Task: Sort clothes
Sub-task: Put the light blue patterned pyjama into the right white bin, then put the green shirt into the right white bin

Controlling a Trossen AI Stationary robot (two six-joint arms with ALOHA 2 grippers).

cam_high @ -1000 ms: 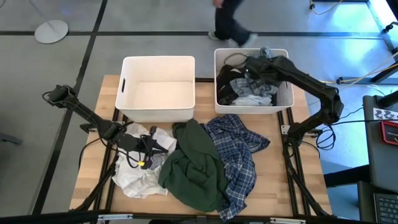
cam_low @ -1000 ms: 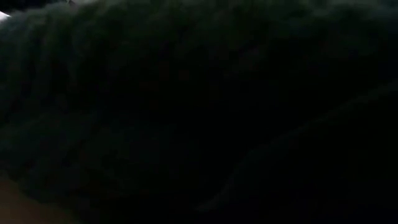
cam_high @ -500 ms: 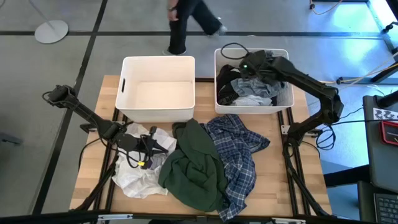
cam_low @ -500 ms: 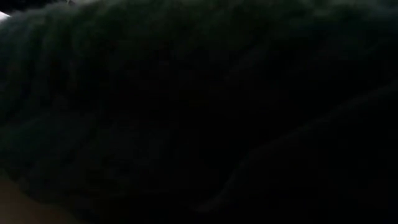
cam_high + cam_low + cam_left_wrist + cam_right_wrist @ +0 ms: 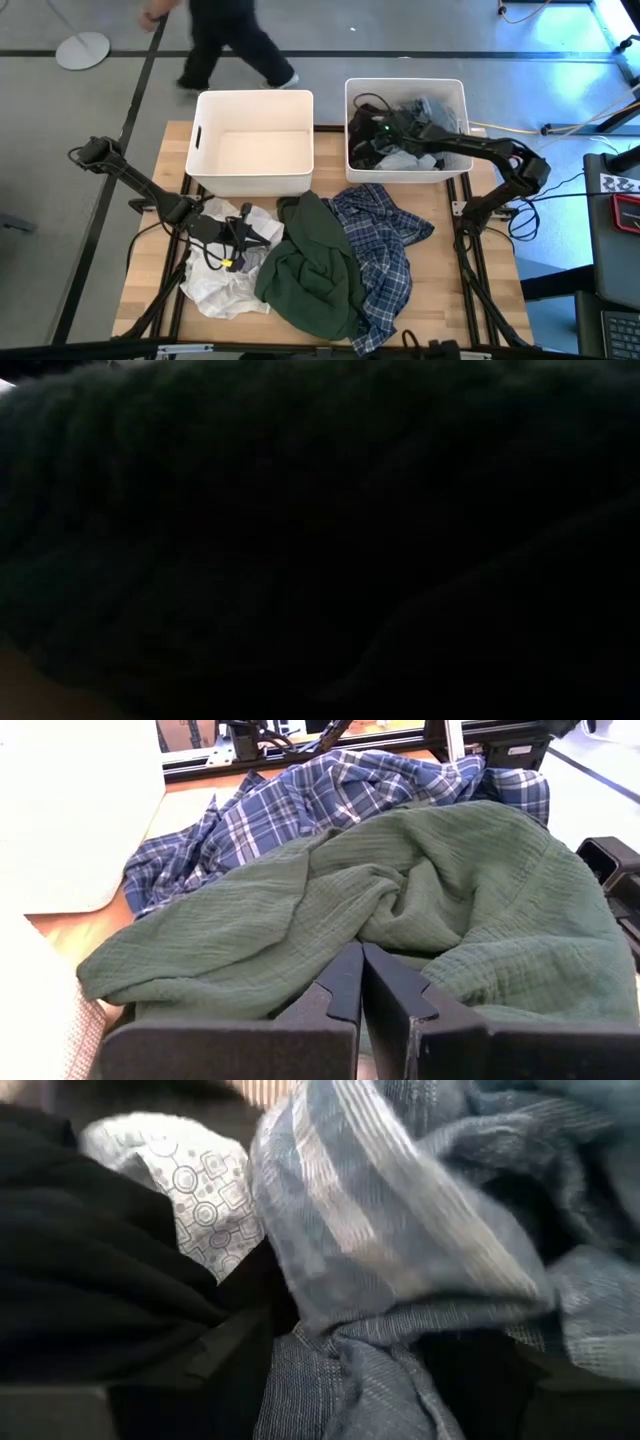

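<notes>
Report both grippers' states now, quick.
Left gripper: jaws shut, empty, beside the crinkled dark green garment.
Right gripper: down in the right white plastic bin of clothes; grip cannot be told.

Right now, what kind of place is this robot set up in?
Probably a robotics lab or test room, not a home. The wooden table sits on a black metal frame over a bare grey floor with dark lines, cables trail along the floor, and a person walks past behind the white bins.
</notes>
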